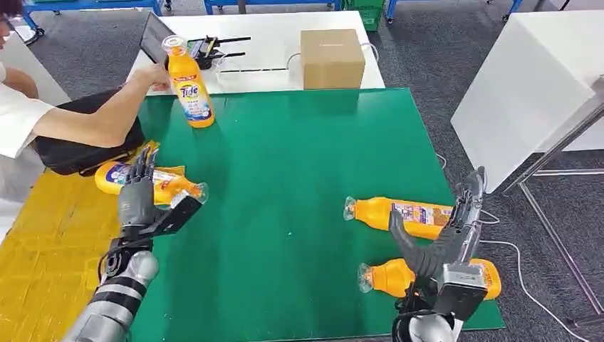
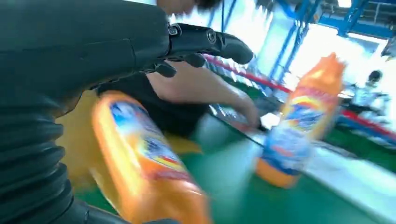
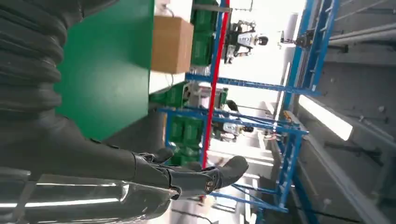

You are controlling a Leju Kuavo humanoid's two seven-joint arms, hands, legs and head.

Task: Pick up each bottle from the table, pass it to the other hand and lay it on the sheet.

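A broad green mat point(image 1: 299, 178) covers the table, with a yellow textured sheet point(image 1: 50, 242) along its left side and a white table point(image 1: 263, 43) behind it. A brown cardboard box point(image 1: 332, 58) stands at the mat's far edge. A person's bare arm point(image 1: 100, 114) reaches in from the left, the fingers behind an upright orange Tide bottle point(image 1: 189, 84) at the far left corner of the mat. An orange bottle with a blue label point(image 1: 160, 182) lies on its side where sheet and mat meet, directly beneath the left hand point(image 1: 141, 192), whose fingers are spread and grasp nothing. Two more orange bottles lie on the mat's right side: the farther one point(image 1: 395, 214) and the nearer one point(image 1: 399, 276). The right hand point(image 1: 449, 231) hovers over both, fingers extended, empty.
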